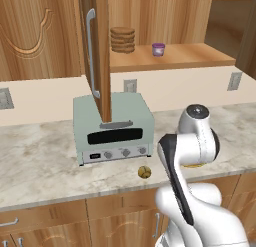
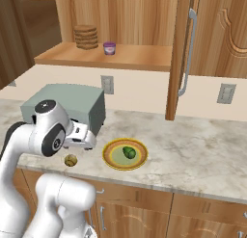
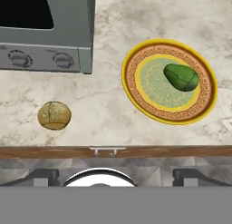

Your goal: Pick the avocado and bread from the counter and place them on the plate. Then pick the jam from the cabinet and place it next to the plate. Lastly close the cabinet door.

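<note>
Gripper (image 3: 116, 175) stood wide open, nothing held, hovering above the counter (image 3: 136, 19) front edge. Avocado (image 3: 181, 77) lay on the plate (image 3: 136, 94), right of ctr. Bread (image 3: 54, 115) sat on the counter, well left of plate, just in front of the toaster oven (image 3: 45, 32). Jam (image 2: 109, 48) stood on cabinet shelf (image 2: 135, 56), near a stack of brown discs (image 2: 86, 37). Cabinet door (image 2: 185, 54) hung open.

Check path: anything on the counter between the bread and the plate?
Nothing visible. The bread sits on bare counter near the front edge, with the toaster oven behind it, off the line. The plate lies beside it across open stone and already holds the avocado. The open claw carries nothing.
</note>
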You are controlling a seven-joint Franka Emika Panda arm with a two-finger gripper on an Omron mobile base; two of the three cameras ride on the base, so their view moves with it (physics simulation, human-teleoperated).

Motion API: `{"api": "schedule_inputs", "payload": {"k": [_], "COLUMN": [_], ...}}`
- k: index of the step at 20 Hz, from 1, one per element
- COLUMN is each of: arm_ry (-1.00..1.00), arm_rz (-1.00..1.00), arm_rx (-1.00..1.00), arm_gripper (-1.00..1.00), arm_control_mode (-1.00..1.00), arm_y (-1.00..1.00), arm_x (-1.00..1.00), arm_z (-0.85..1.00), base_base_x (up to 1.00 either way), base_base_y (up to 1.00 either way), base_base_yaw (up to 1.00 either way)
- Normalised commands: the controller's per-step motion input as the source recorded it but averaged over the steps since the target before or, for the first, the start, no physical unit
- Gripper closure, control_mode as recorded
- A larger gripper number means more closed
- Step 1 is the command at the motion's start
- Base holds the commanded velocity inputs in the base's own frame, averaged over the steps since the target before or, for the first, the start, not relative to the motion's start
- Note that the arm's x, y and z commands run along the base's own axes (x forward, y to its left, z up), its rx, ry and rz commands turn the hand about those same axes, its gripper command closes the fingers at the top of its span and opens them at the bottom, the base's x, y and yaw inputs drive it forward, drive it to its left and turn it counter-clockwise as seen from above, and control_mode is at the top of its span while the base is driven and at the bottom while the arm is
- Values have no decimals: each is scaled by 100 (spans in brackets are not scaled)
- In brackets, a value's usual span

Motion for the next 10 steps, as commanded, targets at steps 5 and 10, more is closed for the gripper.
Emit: {"api": "schedule_inputs", "payload": {"k": [5,10], "arm_ry": [0,0], "arm_rz": [0,0], "arm_rx": [0,0], "arm_gripper": [-100,-100], "arm_control_mode": [-100,-100], "arm_y": [33,7], "arm_x": [-1,0], "arm_z": [0,-12], "base_base_x": [0,0], "base_base_y": [0,0], "base_base_yaw": [0,0]}}
